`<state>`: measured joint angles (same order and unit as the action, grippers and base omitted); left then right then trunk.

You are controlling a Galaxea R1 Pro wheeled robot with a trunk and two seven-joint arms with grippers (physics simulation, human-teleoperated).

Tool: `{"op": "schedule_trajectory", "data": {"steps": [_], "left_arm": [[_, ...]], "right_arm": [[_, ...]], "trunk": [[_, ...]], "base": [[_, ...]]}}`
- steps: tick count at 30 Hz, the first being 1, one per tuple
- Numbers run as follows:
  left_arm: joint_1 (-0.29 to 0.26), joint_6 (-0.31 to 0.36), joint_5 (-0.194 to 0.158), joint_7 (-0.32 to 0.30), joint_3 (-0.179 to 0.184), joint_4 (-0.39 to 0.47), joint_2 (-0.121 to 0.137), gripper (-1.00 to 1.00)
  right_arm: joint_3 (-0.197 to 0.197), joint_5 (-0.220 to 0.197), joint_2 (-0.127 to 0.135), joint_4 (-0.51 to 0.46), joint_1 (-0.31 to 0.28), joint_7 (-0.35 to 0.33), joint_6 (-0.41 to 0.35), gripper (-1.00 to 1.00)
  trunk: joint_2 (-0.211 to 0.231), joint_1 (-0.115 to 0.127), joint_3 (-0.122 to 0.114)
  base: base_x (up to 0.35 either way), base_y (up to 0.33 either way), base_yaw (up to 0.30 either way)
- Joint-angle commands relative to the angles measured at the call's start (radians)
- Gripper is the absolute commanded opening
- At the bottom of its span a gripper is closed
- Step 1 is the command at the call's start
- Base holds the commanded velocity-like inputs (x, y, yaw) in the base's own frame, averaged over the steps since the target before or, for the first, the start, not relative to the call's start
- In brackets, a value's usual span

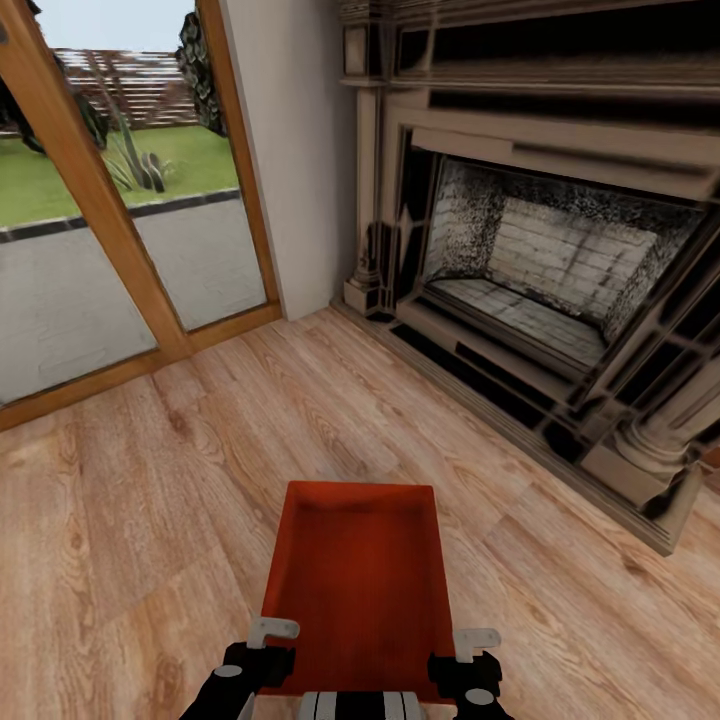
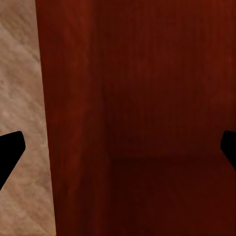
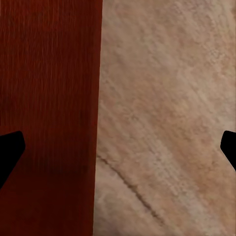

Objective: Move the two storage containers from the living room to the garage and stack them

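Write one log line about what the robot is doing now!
room: living room | container: on wood floor | left hand: open | right hand: open | fireplace ahead

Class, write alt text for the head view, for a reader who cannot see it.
An orange-red storage container sits on light wood-plank flooring, with the left gripper and right gripper at its near corners. Beyond stand a fireplace and a glass door.

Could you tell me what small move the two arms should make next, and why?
Probably close both pincers on the container's side walls: the left pincer and right pincer each straddle a wall with fingertips spread wide, and the bin still sits on the wood floor.
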<state>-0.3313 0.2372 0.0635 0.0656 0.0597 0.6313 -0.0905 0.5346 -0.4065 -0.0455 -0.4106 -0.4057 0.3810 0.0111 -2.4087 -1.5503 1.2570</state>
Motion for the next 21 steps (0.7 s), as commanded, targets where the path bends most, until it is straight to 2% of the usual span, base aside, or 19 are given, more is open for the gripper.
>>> {"op": "schedule_trajectory", "data": {"steps": [1,21], "left_arm": [[0.000,0.006,0.007,0.005,0.003,0.003,0.001,1.00],[0.000,0.004,0.007,0.006,0.002,-0.002,0.004,1.00]], "right_arm": [[0.008,-0.009,0.000,0.000,-0.001,0.007,0.001,1.00],[0.008,-0.009,0.001,0.000,-0.001,0.007,0.012,1.00]], "trunk": [[0.000,0.000,0.001],[0.000,0.000,0.001]], "base": [[0.000,0.000,0.000],[0.000,0.000,0.000]]}}
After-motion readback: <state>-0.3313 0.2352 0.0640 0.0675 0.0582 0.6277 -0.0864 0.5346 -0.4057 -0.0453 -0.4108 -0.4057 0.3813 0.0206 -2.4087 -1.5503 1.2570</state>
